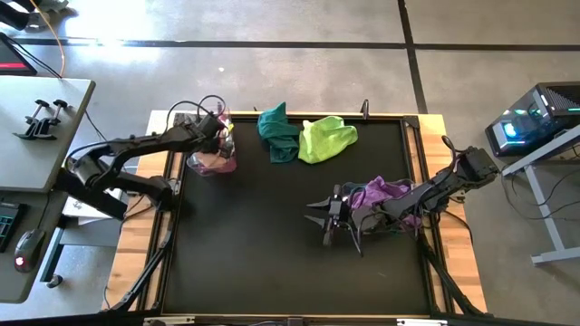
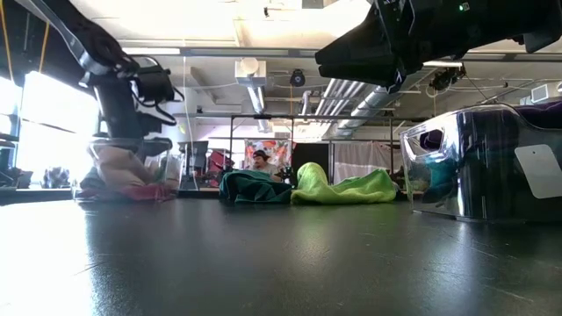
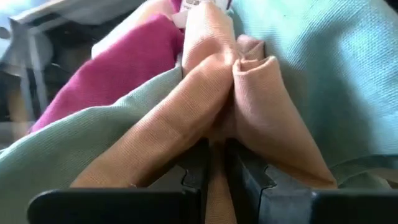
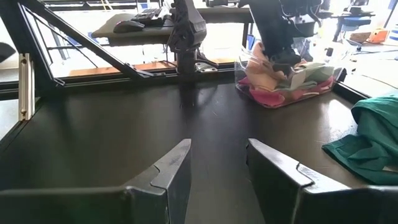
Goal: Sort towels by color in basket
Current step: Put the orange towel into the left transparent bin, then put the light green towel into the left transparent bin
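A peach towel (image 3: pixel 211 81) lies bunched in a clear basket (image 1: pixel 210 154) at the table's far left, between a magenta towel (image 3: pixel 118 62) and mint cloth (image 3: pixel 323 68). My left gripper (image 3: pixel 216 149) reaches down into that basket and is shut on the peach towel. A teal towel (image 1: pixel 276 134) and a lime towel (image 1: pixel 326 139) lie crumpled side by side on the table near its far edge. A second clear basket (image 2: pixel 474 167) at the right holds purple towels (image 1: pixel 388 190). My right gripper (image 4: pixel 217 155) hangs open over bare table just left of that basket. My left gripper pinches a bunched fold of the peach towel (image 3: pixel 217 124) between its two fingers, coming from above into the basket. The fold stands up past the fingertips. The rest of the towel lies among the mint and magenta cloths in the basket.
The black table top (image 1: pixel 254 244) is bare across its middle and near side. A raised frame (image 1: pixel 412 118) borders the table. Cables run by the left basket (image 1: pixel 186 113). A person (image 2: pixel 261 161) sits in the room beyond the far edge.
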